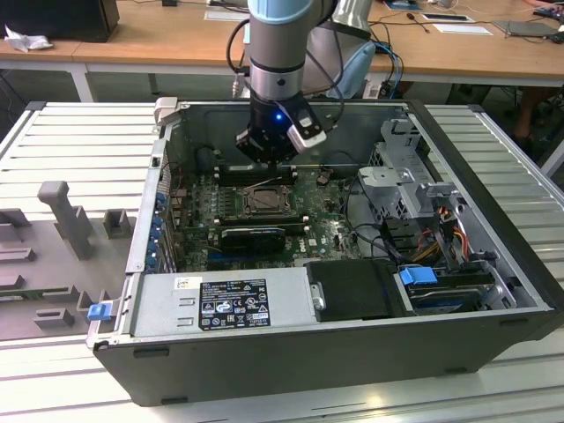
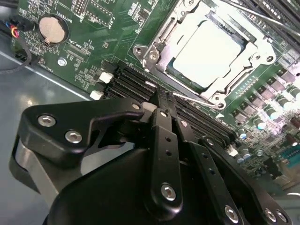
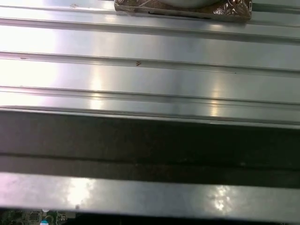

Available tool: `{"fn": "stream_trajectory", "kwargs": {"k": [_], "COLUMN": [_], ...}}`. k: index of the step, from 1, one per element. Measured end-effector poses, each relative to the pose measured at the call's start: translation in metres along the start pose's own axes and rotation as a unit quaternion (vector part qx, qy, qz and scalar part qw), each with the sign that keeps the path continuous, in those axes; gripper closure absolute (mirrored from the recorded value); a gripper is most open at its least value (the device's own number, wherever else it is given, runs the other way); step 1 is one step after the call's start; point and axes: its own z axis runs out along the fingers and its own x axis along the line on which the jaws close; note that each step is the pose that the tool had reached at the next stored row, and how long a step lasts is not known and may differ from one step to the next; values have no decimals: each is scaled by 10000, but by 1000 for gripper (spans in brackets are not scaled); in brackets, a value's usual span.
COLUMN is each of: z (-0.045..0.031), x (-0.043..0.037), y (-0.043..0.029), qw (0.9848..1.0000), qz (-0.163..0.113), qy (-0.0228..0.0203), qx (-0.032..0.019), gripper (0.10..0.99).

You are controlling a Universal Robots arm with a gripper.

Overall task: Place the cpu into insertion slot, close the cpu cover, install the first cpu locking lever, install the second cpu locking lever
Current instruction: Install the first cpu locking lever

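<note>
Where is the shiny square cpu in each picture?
Exterior view: the cpu sits in its socket on the green motherboard, just below the gripper.
Second wrist view: the cpu lies framed by the cpu cover, beyond the gripper.
First wrist view: ribbed metal rails instead.
Shared landmark: the green motherboard.

small flat square cpu w/ pale silvery-grey metal top (image 2: 206, 51) sits seated in the socket, lying flat, level w/ the green board. thin grey metal cpu cover frame w/ big square opening (image 2: 161, 44) is closed down flat around it, chip top showing thru the opening. in exterior view the socket (image 1: 264, 201) lies mid-board, at 6 o'clock from the arm's tool.
</note>
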Motion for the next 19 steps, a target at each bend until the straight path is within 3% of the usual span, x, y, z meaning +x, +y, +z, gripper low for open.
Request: {"fn": "stream_trajectory", "kwargs": {"k": [13,19], "z": [125,148], "x": [-42,-53], "y": [-22,-26], "qw": [10000,10000], "qz": [-26,-25], "qy": [2,4], "qx": [-1,1], "gripper": [980,980]}}
